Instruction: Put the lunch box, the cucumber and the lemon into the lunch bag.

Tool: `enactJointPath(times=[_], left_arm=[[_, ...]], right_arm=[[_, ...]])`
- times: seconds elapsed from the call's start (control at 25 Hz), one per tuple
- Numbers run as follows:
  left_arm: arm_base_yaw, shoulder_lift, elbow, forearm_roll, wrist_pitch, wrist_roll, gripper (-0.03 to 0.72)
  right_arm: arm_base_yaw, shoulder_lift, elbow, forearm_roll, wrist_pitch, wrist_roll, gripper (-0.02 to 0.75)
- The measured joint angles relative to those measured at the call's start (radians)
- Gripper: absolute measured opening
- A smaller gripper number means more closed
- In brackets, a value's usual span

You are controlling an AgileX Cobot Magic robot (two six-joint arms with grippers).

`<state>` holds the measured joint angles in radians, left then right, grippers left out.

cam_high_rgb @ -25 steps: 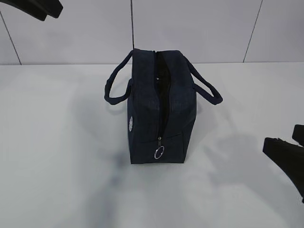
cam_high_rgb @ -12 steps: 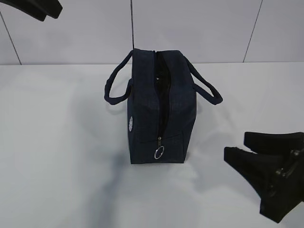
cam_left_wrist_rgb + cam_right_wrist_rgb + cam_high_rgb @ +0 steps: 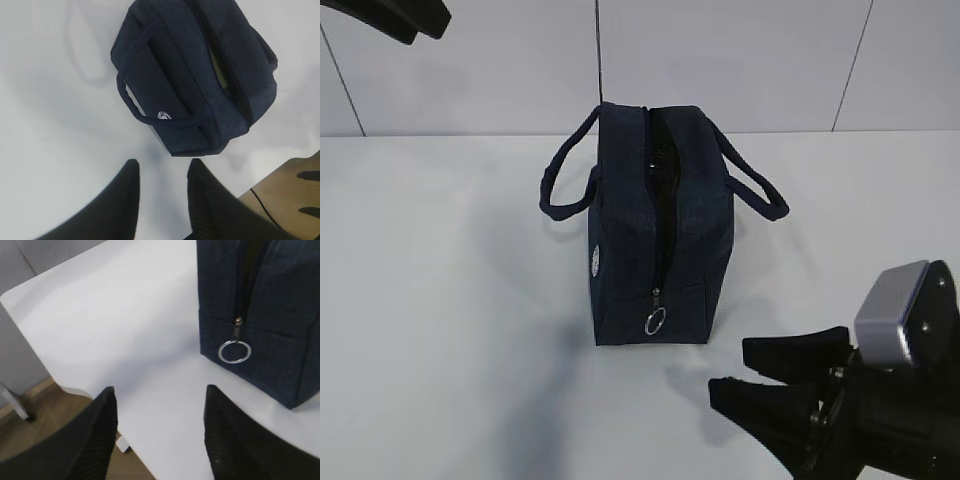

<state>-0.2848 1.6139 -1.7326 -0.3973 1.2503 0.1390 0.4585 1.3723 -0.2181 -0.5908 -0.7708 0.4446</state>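
Observation:
The dark navy lunch bag [image 3: 660, 240] stands mid-table with its top zipper open and both handles hanging outward. Its silver ring pull [image 3: 656, 321] hangs low on the end that faces me. My right gripper [image 3: 730, 370] hovers open and empty to the lower right of that end; in the right wrist view the ring pull [image 3: 234, 351] lies just beyond the right gripper [image 3: 160, 390]. My left gripper [image 3: 162, 167] is open and empty, high above the table beside the lunch bag [image 3: 195, 75]. Lunch box, cucumber and lemon are out of view.
The white table's edge [image 3: 107, 405] runs close under the right gripper, with wooden floor [image 3: 40, 430] below it. More floor and a cable [image 3: 265, 212] show at the lower right of the left wrist view. A panelled wall [image 3: 720, 60] stands behind the table.
My right gripper has come in from the right edge, moving left and lower toward the bag's ring-pull end. The bag and the left arm have stayed put.

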Motion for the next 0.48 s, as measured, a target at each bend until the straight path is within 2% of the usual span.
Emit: enactJointPath(times=[0.16,0.28,0.36,0.48], left_arm=[[0.000,0.000,0.000,0.000,0.000,0.000,0.237],[0.000,0.000,0.000,0.001,0.000,0.000,0.237],[0.000,0.000,0.000,0.004,0.000,0.000,0.237],[0.000,0.000,0.000,0.004,0.000,0.000,0.237]], right_arm=[[0.000,0.119,0.000,-0.023,-0.170,0.000,0.431],[0.000,0.189,-0.004,0.057,-0.286,0.000,0.431],[0.000,0.222,-0.006,0.128,-0.328,0.000,0.432],[0.000,0.251,-0.008,0.172,-0.360,0.001,0.433]])
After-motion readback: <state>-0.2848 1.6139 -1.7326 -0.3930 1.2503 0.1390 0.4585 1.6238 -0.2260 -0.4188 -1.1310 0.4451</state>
